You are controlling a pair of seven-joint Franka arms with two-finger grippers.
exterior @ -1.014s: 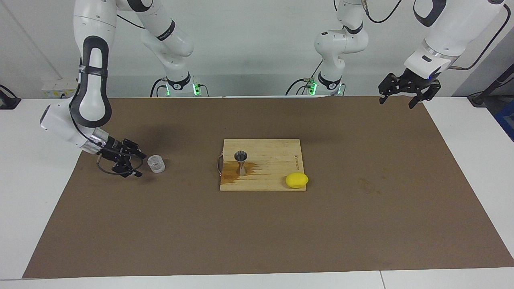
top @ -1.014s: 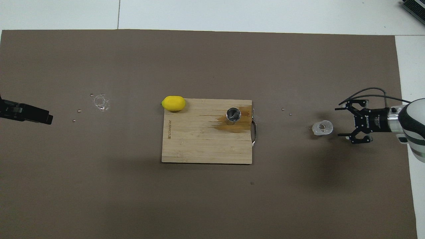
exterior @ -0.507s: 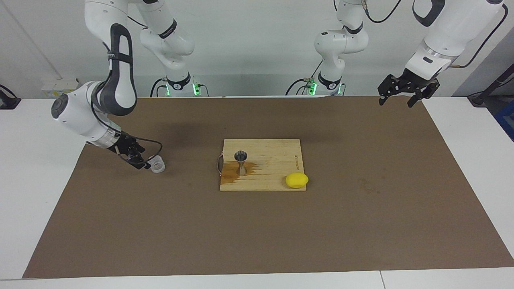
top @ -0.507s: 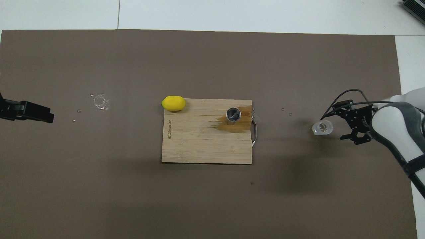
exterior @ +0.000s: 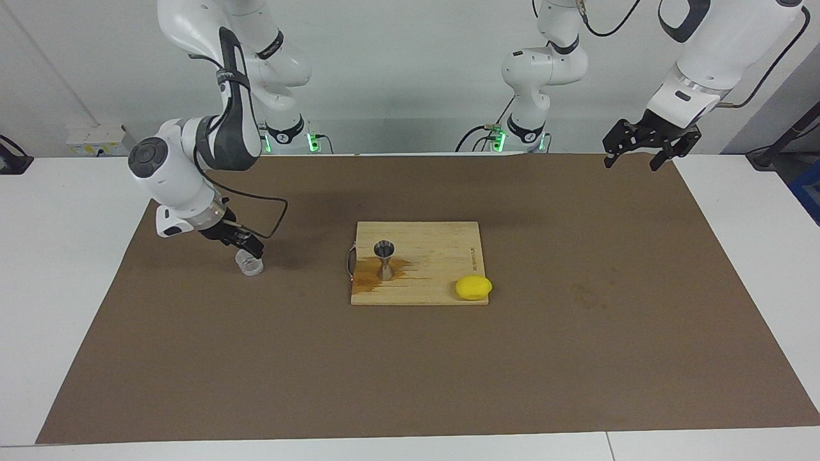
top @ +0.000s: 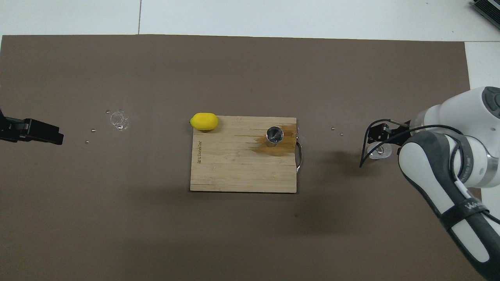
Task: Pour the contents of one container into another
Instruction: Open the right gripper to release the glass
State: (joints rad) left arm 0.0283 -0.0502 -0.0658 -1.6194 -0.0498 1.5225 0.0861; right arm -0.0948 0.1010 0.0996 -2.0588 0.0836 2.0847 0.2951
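1. Change vs. prior frame: my right gripper had swung from beside the glass tumbler to right above its rim; wrist turned steeper. Finger spread: can't tell.
2. My left gripper waited, jaws spread wide, over the middle of the mat's side edge at the left arm's end; barely moved.
3. Surface: brown mat on a white table; white wall.
4. Steel jigger upright on cutting board, in a brown stain.
5. Lemon at the board's corner.
6. Tumbler on mat, toward right arm's end.
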